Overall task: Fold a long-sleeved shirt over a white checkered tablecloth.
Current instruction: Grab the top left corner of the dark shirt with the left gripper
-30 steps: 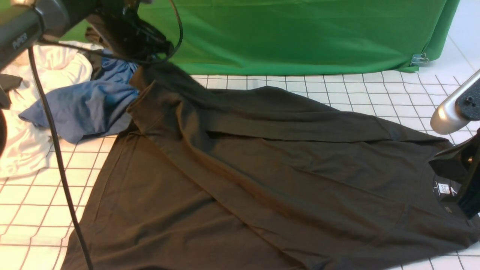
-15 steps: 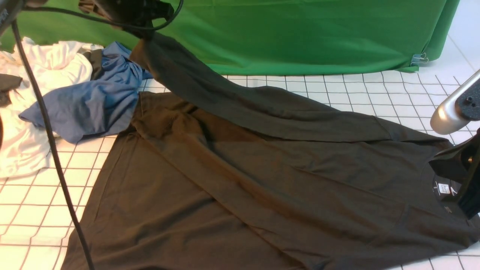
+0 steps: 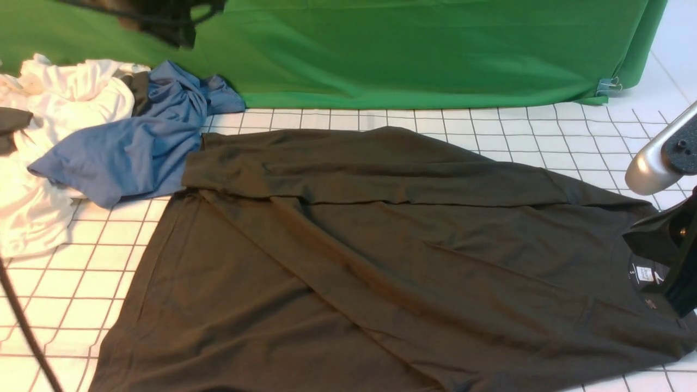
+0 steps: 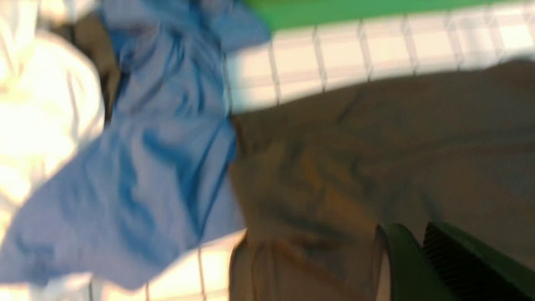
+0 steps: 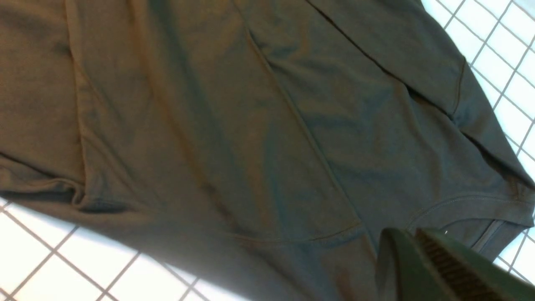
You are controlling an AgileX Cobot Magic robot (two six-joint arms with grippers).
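The black long-sleeved shirt lies spread on the white checkered tablecloth. Its collar and white neck label are at the right, and one sleeve is laid flat across its far side. My left gripper is raised at the top left, clear of the cloth. In the left wrist view, which is blurred, the left gripper stands slightly open and empty above the sleeve end. My right gripper hovers by the collar. The right wrist view shows this gripper slightly open with nothing in it.
A blue garment and white garments are heaped at the far left, with the blue one touching the shirt's sleeve end. A green fabric backdrop hangs along the far edge. A black cable crosses the near left corner.
The left gripper lifted the sleeve up and to the left, then let it go. The sleeve now lies flat across the shirt's far side. The right arm has not moved.
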